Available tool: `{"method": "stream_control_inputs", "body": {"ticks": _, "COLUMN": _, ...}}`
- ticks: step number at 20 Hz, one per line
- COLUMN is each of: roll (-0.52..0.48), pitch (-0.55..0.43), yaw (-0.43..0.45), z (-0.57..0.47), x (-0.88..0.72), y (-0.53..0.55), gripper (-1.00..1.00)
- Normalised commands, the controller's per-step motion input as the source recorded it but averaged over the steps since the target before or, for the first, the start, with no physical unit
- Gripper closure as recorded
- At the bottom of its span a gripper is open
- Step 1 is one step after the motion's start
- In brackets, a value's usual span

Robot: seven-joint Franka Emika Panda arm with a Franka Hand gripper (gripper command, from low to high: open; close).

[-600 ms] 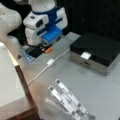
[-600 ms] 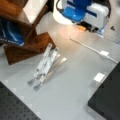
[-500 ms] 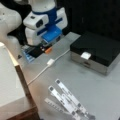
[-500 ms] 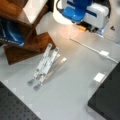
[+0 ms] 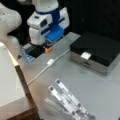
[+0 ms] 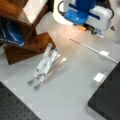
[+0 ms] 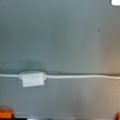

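Spreading across both front views is a grey surface (image 5: pixel 100 90). A wooden stand (image 6: pixel 22 30) sits at its edge toward a front view's left, and a black box (image 5: pixel 100 50) bearing a white tag lies by the opposite edge. A folded metal laptop stand (image 6: pixel 45 65) rests mid-surface. The blue and white end effector (image 5: pixel 40 51) hovers well above the surface near the far edge, orange fingertips (image 7: pixel 5 113) apart, holding nothing. A white cable (image 7: pixel 80 76) with a blocky connector (image 7: pixel 32 78) lies on the surface just beside it.
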Motion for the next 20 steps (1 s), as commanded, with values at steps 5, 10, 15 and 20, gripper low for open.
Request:
{"method": "stream_control_inputs", "body": {"ticks": 5, "roll": 0.064, "pitch": 0.133, "yaw": -0.111, "z": 0.04, "x": 0.43, "y": 0.45, "gripper": -1.00}}
{"method": "stream_control_inputs", "body": {"ticks": 10, "roll": 0.197, "pitch": 0.175, "yaw": -0.104, "z": 0.08, "x": 0.47, "y": 0.31, "gripper": -1.00}}
{"method": "stream_control_inputs", "body": {"ticks": 15, "roll": 0.257, "pitch": 0.147, "yaw": -0.112, "z": 0.10, "x": 0.40, "y": 0.19, "gripper": -1.00}}
{"method": "stream_control_inputs", "body": {"ticks": 20, "roll": 0.262, "pitch": 0.126, "yaw": -0.096, "z": -0.03, "x": 0.35, "y": 0.16, "gripper": -1.00}}
